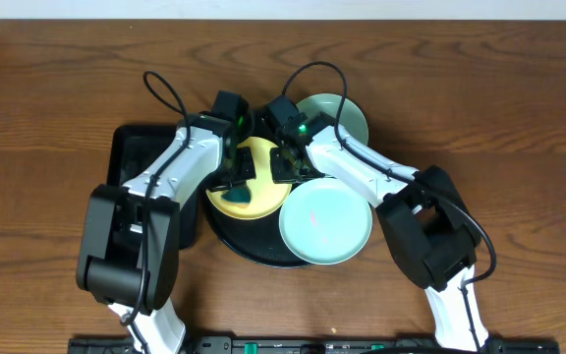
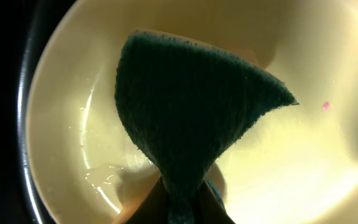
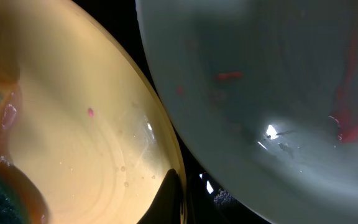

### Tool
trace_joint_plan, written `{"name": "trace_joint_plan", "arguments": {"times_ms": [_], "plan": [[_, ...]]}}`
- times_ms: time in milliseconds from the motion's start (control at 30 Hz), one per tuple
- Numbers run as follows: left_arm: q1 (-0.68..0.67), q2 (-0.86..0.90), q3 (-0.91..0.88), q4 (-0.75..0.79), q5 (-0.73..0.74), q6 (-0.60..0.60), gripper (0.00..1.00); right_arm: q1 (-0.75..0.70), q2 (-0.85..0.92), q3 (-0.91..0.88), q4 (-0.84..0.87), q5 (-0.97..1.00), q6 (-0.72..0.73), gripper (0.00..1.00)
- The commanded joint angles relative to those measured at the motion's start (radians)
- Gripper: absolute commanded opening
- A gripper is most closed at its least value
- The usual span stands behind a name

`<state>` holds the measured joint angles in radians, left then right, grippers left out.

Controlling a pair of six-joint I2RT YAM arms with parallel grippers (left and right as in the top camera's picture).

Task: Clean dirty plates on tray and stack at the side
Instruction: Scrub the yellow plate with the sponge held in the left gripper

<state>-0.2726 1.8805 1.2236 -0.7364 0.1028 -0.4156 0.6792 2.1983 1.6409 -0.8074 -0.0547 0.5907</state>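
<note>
The pale yellow plate [image 1: 263, 192] lies on the round black tray [image 1: 254, 253], at its back left. My left gripper [image 1: 232, 185] is shut on a dark teal sponge [image 1: 236, 204] and presses it onto this plate; the left wrist view shows the sponge [image 2: 191, 112] pinched into a fold over the wet yellow plate [image 2: 316, 155]. My right gripper [image 1: 285, 167] is shut on the yellow plate's right rim, with one finger [image 3: 173, 196] on the plate's inner side [image 3: 73, 124]. An aqua plate [image 1: 325, 221] with red smears [image 3: 260, 81] lies on the tray's front right. A second aqua plate [image 1: 347, 116] lies behind the tray.
A rectangular black tray [image 1: 128, 162] lies to the left of the round one, under my left arm. Both arms cross over the round tray from the front. Bare wooden table [image 1: 519, 118] surrounds the trays.
</note>
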Motion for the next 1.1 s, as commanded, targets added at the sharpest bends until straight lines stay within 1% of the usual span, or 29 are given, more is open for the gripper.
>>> {"name": "trace_joint_plan", "arguments": {"times_ms": [0,133,167,267,333,400,467,500,633,700,800,900,933,967,1067], "plan": [[-0.015,0.035,0.009,0.01,0.06,0.017,0.08,-0.004,0.029,-0.001,-0.018,0.001,-0.024,0.01],[-0.015,0.042,0.009,0.075,0.251,0.204,0.08,-0.004,0.029,-0.001,-0.019,0.001,-0.024,0.01],[-0.015,0.04,0.009,0.091,0.273,0.227,0.07,-0.004,0.029,-0.001,-0.019,0.001,-0.024,0.01],[-0.01,0.04,0.009,0.127,0.26,0.221,0.07,-0.004,0.029,-0.001,-0.019,0.001,-0.024,0.01],[-0.004,0.04,0.009,0.132,0.179,0.155,0.07,-0.004,0.029,-0.001,-0.019,0.001,-0.024,0.01],[0.001,0.04,0.009,0.097,-0.035,-0.024,0.07,-0.004,0.029,-0.001,-0.019,0.001,-0.024,0.01],[0.001,0.04,0.009,0.045,-0.205,-0.147,0.07,-0.004,0.029,-0.001,-0.019,0.001,-0.024,0.01],[0.001,0.04,0.009,0.013,-0.291,-0.185,0.07,-0.004,0.029,-0.001,-0.019,0.001,-0.024,0.01],[0.001,0.04,0.009,-0.01,-0.301,-0.18,0.07,-0.004,0.029,-0.001,-0.018,0.001,-0.024,0.01],[0.001,0.04,0.009,-0.012,-0.232,-0.091,0.08,-0.004,0.029,-0.001,-0.017,0.001,-0.024,0.01],[0.001,0.04,0.009,-0.01,-0.084,0.065,0.07,-0.005,0.029,-0.001,-0.018,0.001,-0.024,0.01],[0.001,0.04,0.009,-0.003,0.101,0.266,0.07,-0.004,0.029,-0.001,-0.017,0.001,-0.024,0.01],[0.001,0.04,0.009,-0.003,0.152,0.317,0.07,-0.005,0.029,-0.001,-0.017,0.001,-0.024,0.01],[0.001,0.04,0.009,-0.003,0.188,0.352,0.07,-0.005,0.029,-0.001,-0.017,0.001,-0.024,0.01],[0.006,0.04,0.009,0.024,0.18,0.345,0.07,-0.005,0.029,-0.001,-0.017,0.001,-0.024,0.01]]}}
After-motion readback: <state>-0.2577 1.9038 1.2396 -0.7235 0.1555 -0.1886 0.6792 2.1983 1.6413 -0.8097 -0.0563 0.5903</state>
